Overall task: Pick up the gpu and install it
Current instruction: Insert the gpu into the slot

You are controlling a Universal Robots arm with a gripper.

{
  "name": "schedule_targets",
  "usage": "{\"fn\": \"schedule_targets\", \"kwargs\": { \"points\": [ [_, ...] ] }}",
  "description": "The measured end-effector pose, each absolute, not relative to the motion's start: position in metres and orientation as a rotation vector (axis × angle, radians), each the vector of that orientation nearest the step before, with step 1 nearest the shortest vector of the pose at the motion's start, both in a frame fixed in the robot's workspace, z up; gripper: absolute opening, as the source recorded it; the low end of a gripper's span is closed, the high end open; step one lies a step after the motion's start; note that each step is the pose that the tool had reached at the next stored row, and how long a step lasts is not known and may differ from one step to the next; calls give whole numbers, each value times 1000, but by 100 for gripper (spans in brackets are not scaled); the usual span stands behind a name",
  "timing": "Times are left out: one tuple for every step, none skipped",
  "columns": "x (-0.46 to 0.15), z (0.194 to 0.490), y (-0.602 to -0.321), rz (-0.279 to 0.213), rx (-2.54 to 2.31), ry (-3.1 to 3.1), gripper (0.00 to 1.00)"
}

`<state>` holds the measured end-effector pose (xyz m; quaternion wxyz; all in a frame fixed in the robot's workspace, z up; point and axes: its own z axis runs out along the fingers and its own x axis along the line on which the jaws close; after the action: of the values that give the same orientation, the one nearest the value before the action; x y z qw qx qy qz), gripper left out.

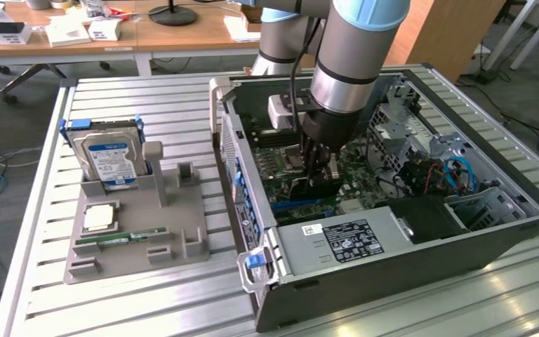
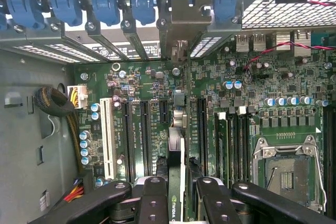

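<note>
My gripper [image 1: 317, 166] reaches down into the open computer case [image 1: 410, 263], over the green motherboard [image 1: 354, 184]. It is shut on the gpu [image 1: 307, 188], a dark card held on edge between the fingers. In the wrist view the gpu [image 2: 178, 129] runs edge-on away from my gripper [image 2: 177, 190], and its metal bracket [image 2: 181, 22] sits at the case's rear slot openings. The card stands over the black expansion slots [image 2: 144, 135] of the motherboard [image 2: 252, 85]. Whether it is seated in a slot I cannot tell.
A grey parts holder [image 1: 157, 242] stands on the slatted table at the exterior view's left. It holds a silver hard drive [image 1: 110, 158], a processor chip [image 1: 99, 216] and a green memory stick [image 1: 120, 239]. Inside the case are a power supply [image 1: 340, 239], blue cables [image 1: 462, 175] and an empty processor socket [image 2: 286, 169].
</note>
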<state>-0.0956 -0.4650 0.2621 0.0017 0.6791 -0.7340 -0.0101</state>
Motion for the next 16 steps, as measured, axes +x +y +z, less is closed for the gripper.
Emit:
{"fn": "schedule_targets", "kwargs": {
  "points": [
    [-96, 262, -465, -32, 2131, -2303, 26],
    [-95, 262, -465, -32, 2131, -2304, 26],
    [-95, 262, -465, -32, 2131, -2303, 26],
    [-95, 262, -465, -32, 2131, -2303, 26],
    [-95, 262, -465, -32, 2131, -2303, 26],
    [-95, 262, -465, -32, 2131, -2303, 26],
    [-95, 262, -465, -32, 2131, -2303, 26],
    [-95, 262, -465, -32, 2131, -2303, 26],
    [-95, 262, -465, -32, 2131, -2303, 26],
    [-95, 261, -465, -31, 2131, -2304, 26],
    [-95, 261, -465, -31, 2131, -2304, 26],
    [-95, 261, -465, -31, 2132, -2304, 26],
    [-95, 261, -465, -31, 2131, -2303, 26],
    [-95, 261, -465, -31, 2132, -2304, 26],
    [-95, 260, -465, -31, 2132, -2304, 26],
    [-95, 260, -465, -31, 2132, -2304, 26]
  ]
}}
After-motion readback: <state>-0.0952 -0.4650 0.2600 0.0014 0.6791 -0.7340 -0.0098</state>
